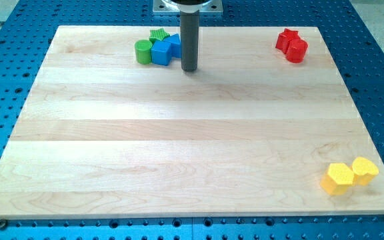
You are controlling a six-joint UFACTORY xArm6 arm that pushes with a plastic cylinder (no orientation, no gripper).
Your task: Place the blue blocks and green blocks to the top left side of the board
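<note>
A green cylinder [143,51], a green star [158,35] and two blue blocks [161,53] [173,44] sit bunched together near the view's top edge of the wooden board [179,147], left of centre. My tip [189,69] rests on the board just to the right of the blue blocks, close to them; I cannot tell whether it touches them.
A red star [287,39] and a red cylinder [297,51] sit together at the view's top right. Two yellow blocks [339,179] [365,170] sit at the bottom right. A blue perforated table surrounds the board.
</note>
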